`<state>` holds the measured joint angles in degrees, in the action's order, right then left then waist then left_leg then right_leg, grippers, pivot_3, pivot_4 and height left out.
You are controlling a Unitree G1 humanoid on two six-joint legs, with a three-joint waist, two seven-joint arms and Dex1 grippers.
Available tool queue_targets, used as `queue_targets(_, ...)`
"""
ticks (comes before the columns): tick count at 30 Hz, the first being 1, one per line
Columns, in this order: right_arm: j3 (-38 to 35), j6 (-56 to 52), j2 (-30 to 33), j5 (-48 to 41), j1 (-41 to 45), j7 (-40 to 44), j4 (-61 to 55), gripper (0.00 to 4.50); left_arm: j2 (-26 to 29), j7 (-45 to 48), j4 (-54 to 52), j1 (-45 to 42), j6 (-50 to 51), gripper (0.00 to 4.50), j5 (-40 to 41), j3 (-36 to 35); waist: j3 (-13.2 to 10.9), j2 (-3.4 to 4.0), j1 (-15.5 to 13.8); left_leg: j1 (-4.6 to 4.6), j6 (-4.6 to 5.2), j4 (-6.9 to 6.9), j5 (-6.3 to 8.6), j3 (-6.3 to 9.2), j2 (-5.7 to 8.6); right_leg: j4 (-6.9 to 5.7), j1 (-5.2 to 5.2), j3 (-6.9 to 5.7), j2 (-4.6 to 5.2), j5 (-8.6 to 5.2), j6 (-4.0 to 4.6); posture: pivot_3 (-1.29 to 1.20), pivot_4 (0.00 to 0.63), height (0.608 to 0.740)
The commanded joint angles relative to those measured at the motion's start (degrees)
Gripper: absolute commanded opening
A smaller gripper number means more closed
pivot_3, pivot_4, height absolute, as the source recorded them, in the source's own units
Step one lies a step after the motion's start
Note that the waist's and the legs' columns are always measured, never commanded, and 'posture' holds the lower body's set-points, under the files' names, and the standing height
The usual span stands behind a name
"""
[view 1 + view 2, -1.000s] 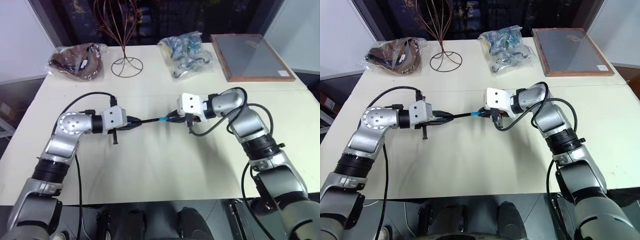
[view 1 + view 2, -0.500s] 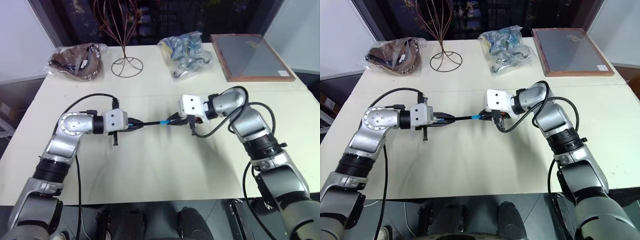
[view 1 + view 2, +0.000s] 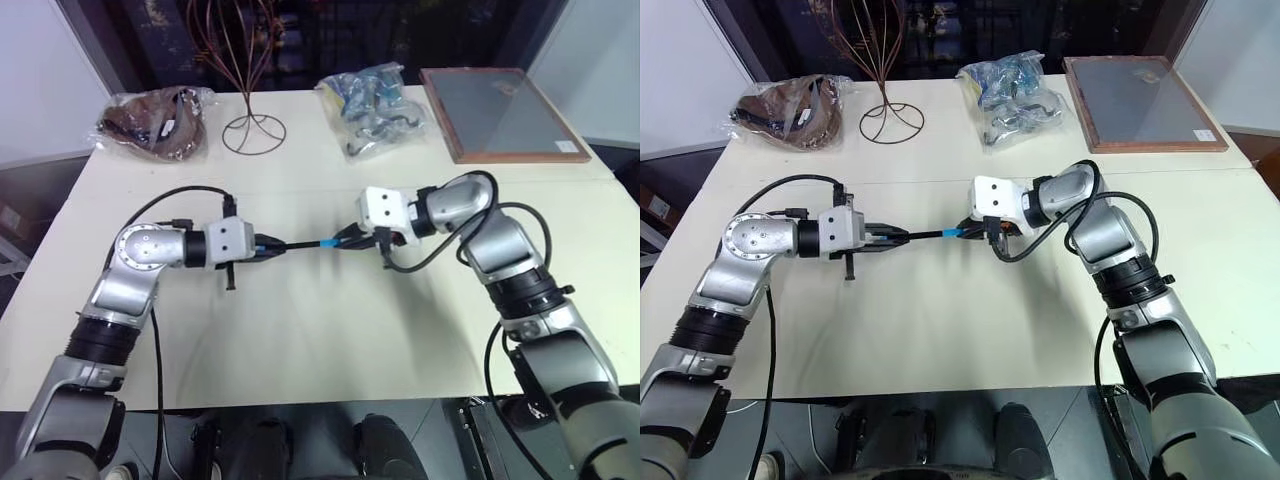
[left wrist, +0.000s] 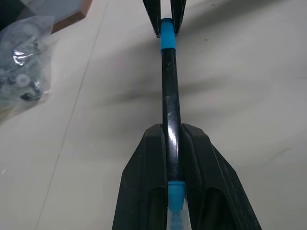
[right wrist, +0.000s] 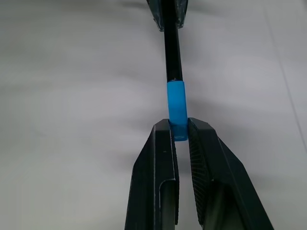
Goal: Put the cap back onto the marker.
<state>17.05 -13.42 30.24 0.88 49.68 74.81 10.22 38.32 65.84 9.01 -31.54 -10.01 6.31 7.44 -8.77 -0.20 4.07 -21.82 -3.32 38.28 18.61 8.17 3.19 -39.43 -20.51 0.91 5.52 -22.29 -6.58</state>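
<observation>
Above the middle of the cream table [image 3: 320, 330], the left gripper [image 4: 172, 143] clamps the thin black marker [image 4: 170, 91]. The right gripper [image 5: 180, 132] pinches the small bright-blue plastic cap [image 5: 175, 108], which looks seated on the marker's end. Pressing home seems the step; next, release.

No text, label, brand or number can be read on anything in these views.

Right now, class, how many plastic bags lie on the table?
2: a bag of brown items at the far left corner, and a bag of blue-grey items beside the wooden-framed panel.
</observation>
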Motion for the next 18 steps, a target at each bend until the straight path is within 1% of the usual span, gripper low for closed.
queue_targets(1, -0.4, -0.7, -2.3, -2.7, 2.3, -0.9, -4.3, 0.03, -0.4, -1.0, -1.5, -0.5, 0.5, 0.00, 0.0, 0.0, 0.0, 0.00, 0.0, 0.00, 0.00, 0.00, 0.00, 0.00, 0.00, -0.01, 0.00, 0.00, 0.00, 0.00, 0.00, 0.00, 0.150, 0.740)
queue_targets(9, 0.0, -1.8, -2.7, -2.9, 1.9, -1.6, -6.4, 0.03, -0.7, -1.0, -1.2, -0.8, 0.7, 0.00, -0.1, 0.1, 0.0, 0.00, 0.0, -0.01, 0.00, 0.00, 0.00, 0.00, 0.00, -0.01, 0.00, 0.00, 0.00, 0.00, 0.00, 0.00, 0.150, 0.740)
queue_targets(18, 0.3, 2.2, -0.2, -1.2, 1.5, -0.9, -3.6, 0.03, -0.7, -0.9, -1.4, -0.5, 0.5, 0.00, -0.1, 0.0, 0.0, 0.00, 0.0, 0.00, 0.00, 0.00, 0.00, 0.00, 0.00, -0.01, 0.00, 0.00, 0.00, 0.00, 0.00, 0.00, 0.150, 0.740)
